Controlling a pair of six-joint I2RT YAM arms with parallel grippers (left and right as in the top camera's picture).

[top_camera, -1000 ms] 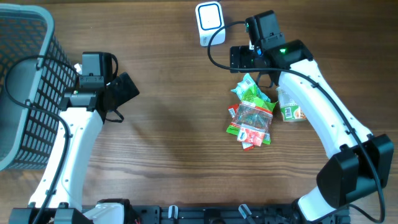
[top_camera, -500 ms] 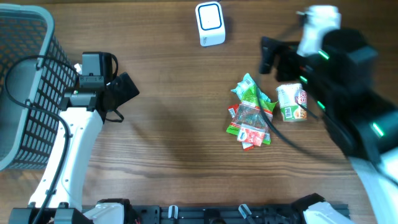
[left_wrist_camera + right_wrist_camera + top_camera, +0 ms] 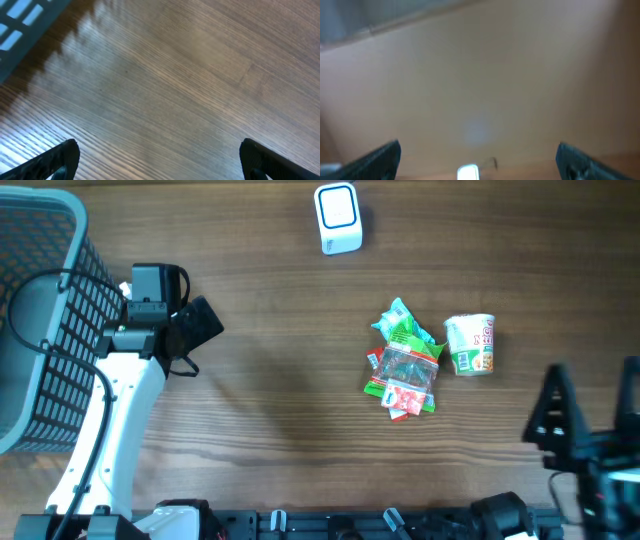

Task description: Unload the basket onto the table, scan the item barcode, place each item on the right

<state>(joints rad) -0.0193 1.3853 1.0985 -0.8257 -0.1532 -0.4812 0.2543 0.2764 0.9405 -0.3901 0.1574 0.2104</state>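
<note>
A pile of green and red snack packets (image 3: 405, 367) lies right of the table's middle, with a small noodle cup (image 3: 470, 344) on its side just to their right. The white barcode scanner (image 3: 337, 218) stands at the back edge. It shows as a blurred bright patch (image 3: 467, 172) low in the right wrist view. My right gripper (image 3: 592, 408) hangs open at the front right, raised towards the overhead camera, with nothing between its fingers (image 3: 376, 159). Over bare wood at the left, my left gripper (image 3: 200, 325) is open and empty, its fingertips (image 3: 52, 160) set wide apart.
A dark wire basket (image 3: 40, 310) stands at the far left, beside the left arm; its rim (image 3: 22, 20) crosses the top left corner of the left wrist view. The right wrist view is blurred.
The right arm has swung away from the scanner at the back, past the cup, to the front right corner and risen. The left arm and all items have stayed put.
</note>
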